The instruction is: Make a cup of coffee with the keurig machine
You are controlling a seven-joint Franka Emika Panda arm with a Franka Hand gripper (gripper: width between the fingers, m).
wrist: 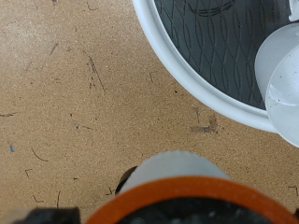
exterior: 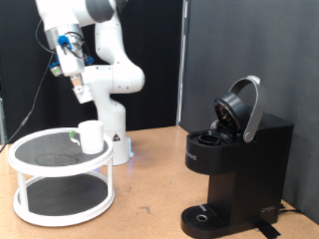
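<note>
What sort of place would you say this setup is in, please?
Probably a robotics lab: the arm's gripper hangs above a white two-tier stand with a cup, beside the keurig machine, lid open, before black curtains.

Looking down on scratched brown counter (wrist: 75, 103), white rack rim (wrist: 177, 70) curving beside it, white cup (wrist: 280, 79) at edge.

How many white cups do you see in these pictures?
1. The cup stands on the top shelf of the white round rack, at the exterior view's left, far from the keurig machine. Others may be hidden.
</note>
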